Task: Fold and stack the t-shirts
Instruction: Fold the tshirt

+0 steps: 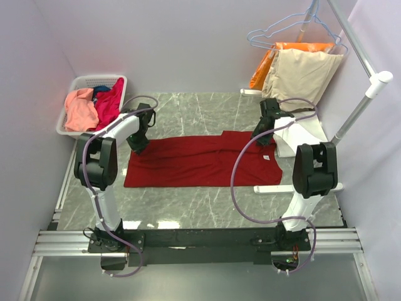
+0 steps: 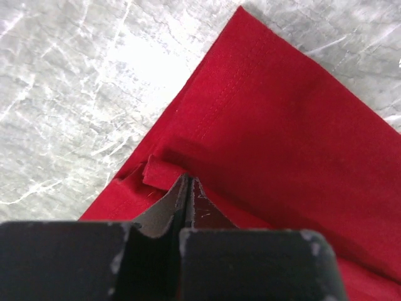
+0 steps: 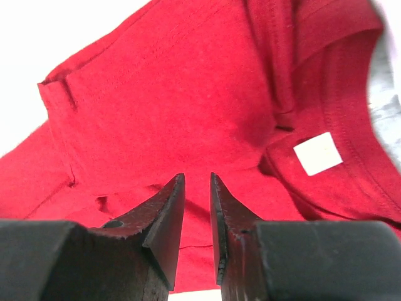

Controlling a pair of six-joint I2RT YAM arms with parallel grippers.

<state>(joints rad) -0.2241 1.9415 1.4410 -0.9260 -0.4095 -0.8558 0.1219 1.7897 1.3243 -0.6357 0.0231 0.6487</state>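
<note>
1. We see the dark red t-shirt (image 1: 200,160) lying flat on the counter (image 1: 207,210). Its long axis runs from one gripper to the other, with the hem end by the left arm and the collar end by the right.
2. The left gripper (image 2: 186,183) is clenched on the shirt's hem corner. A small pucker of cloth rises right at its fingertips, and the rest of the garment spreads away ahead of it and to its right.
3. The right gripper (image 3: 197,185) is released, its jaws a narrow gap apart, poised close over the cloth near the shoulder. The collar with its white label (image 3: 318,153) lies ahead of it and to its right.
4. We judge that the coming move turns on this pairing. Each arm is nearest its own end, so a fold calls for the right gripper to close on the cloth directly beneath it before either arm lifts.
5. A salmon-pink shirt (image 1: 80,111) and a magenta shirt (image 1: 109,103) sit in the white basket (image 1: 100,77), side by side, beyond the left gripper.
</note>
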